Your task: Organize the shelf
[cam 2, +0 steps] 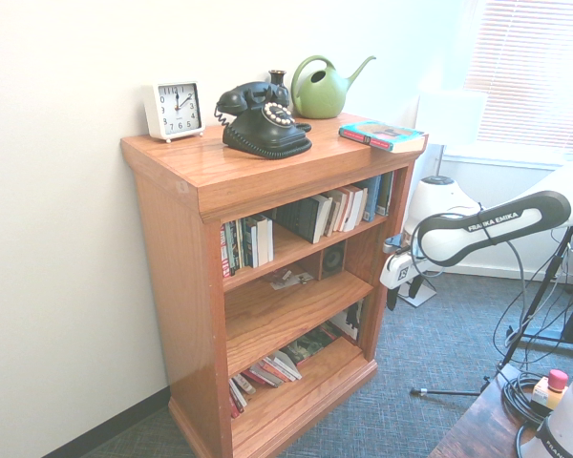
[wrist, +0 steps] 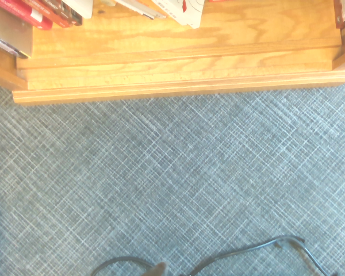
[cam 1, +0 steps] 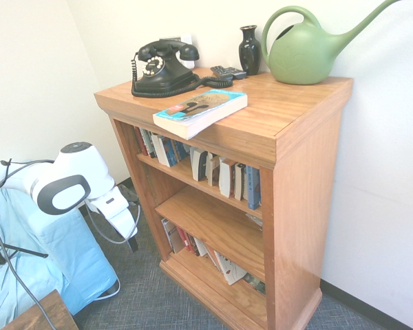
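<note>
Hanging low beside the shelf point(cam 1: 289, 137), the end effector point(cam 1: 132, 242) points at the carpet with nothing in it; its fingers are parted wide. A paperback point(cam 1: 199, 110) lies flat on the top, overhanging the front edge; it looks like the stray to be filed among the rows of books point(cam 2: 315, 215) below.

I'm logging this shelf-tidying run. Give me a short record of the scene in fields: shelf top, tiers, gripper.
shelf: oak bookcase, three open tiers
top: black rotary phone, green watering can, dark vase, white clock, one paperback lying flat, overhanging the front edge
upper tier: leaning book row
middle tier: nearly bare
bottom tier: books toppled
gripper: low beside the shelf, touching nothing; jaws open
</note>
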